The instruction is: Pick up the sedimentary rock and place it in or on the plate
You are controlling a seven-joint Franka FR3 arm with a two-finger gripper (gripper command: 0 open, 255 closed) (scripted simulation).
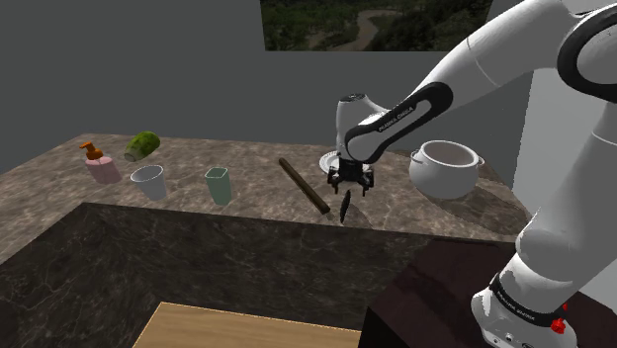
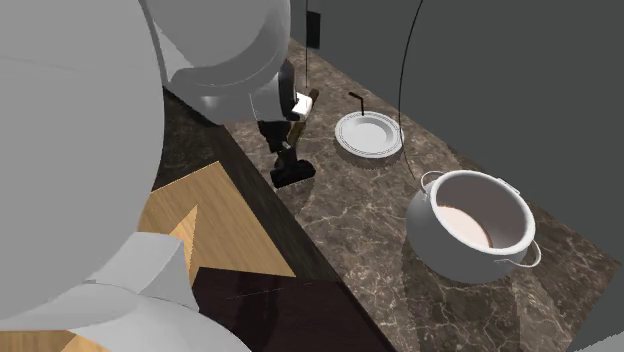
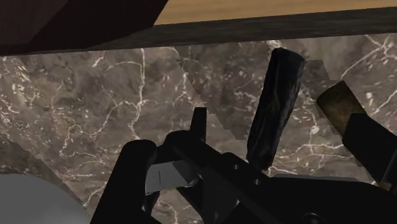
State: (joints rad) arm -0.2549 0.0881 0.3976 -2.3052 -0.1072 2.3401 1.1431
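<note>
Rock: dark, elongated, lying on the counter near the plate, on the side toward the counter's edge. Gripper: I read its fingers as spread apart, clasping nothing, poised just above the rock. Stick: beside the plate.

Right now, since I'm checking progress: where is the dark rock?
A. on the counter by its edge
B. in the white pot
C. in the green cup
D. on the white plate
A: the dark rock lies on the marble counter near its edge, and the white plate sits bare, apart from it.
</note>
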